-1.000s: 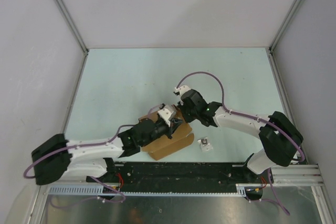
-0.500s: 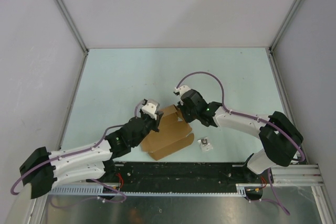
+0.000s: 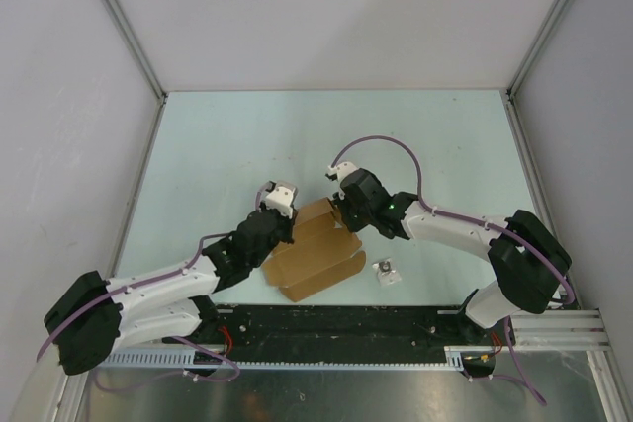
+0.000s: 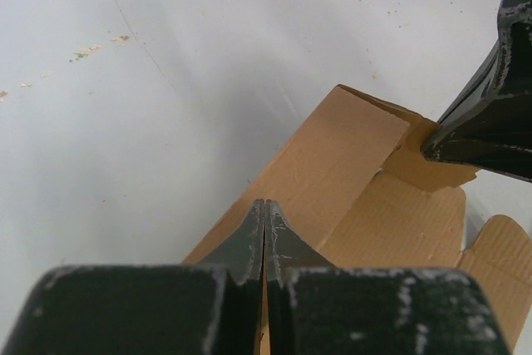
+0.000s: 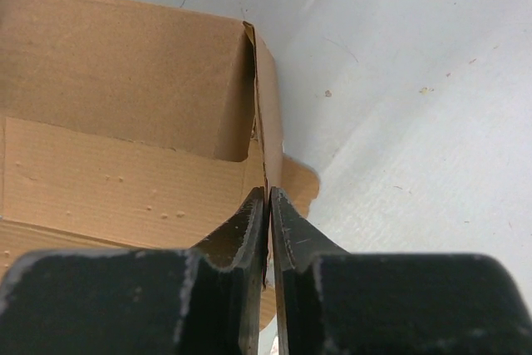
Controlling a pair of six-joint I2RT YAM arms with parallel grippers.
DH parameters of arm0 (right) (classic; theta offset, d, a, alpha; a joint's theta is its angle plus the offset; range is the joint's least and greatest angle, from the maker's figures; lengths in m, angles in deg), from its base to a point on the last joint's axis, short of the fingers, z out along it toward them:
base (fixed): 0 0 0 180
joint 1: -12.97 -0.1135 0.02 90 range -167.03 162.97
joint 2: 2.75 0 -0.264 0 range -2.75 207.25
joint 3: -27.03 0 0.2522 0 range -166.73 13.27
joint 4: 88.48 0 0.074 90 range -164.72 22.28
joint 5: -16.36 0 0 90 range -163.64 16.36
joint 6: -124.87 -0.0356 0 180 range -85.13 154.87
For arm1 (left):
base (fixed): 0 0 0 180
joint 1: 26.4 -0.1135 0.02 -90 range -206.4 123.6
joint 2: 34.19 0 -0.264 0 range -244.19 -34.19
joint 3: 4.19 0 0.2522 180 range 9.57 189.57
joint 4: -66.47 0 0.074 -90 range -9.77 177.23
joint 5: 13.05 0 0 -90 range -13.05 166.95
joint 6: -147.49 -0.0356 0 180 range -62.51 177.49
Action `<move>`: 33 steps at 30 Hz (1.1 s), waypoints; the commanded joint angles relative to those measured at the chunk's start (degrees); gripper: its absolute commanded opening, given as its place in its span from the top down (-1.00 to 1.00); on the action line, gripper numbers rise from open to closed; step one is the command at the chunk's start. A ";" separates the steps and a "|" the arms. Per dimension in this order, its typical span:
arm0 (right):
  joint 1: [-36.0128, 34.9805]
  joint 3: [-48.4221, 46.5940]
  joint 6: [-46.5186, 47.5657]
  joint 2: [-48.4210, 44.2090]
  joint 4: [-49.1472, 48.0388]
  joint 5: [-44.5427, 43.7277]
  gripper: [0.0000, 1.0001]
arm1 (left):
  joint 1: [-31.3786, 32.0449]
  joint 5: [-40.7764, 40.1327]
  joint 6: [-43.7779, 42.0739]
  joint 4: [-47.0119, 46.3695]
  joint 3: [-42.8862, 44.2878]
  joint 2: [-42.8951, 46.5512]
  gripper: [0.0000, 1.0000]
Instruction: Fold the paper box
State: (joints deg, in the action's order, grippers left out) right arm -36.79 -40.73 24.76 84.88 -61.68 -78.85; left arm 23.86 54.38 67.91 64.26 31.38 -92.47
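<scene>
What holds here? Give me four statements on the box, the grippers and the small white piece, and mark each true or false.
1. The paper box lies open, its inside showing. True.
2. The left gripper gapes wide. False: its fingers are pressed together, at the box's wall.
3. The right gripper pinches an edge of the box. True.
4. The small white piece sits inside the box. False: it lies on the table beside the box, apart from it.

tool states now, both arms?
Left tool: closed, tips at the paper box wall, no clear grip.
Right tool: closed on the paper box's side wall.
</scene>
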 commanded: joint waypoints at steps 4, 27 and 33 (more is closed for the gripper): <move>-0.52 -1.64 -1.40 -1.94 -0.38 2.84 0.69 | -0.25 2.88 1.27 -1.17 -1.15 1.15 1.00; -0.96 -1.64 -2.46 -0.80 -5.65 11.18 0.25 | -0.25 4.29 1.80 -1.35 -1.76 -0.34 1.00; -0.96 -1.64 -2.02 0.17 -7.76 13.21 -0.03 | -0.25 4.29 1.63 -1.35 -1.76 -0.25 1.00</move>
State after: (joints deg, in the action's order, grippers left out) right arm -37.34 -40.73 22.49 84.88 -65.22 -68.08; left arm 23.81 57.79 68.63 64.07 30.13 -92.84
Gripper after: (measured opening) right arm 0.483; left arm 0.003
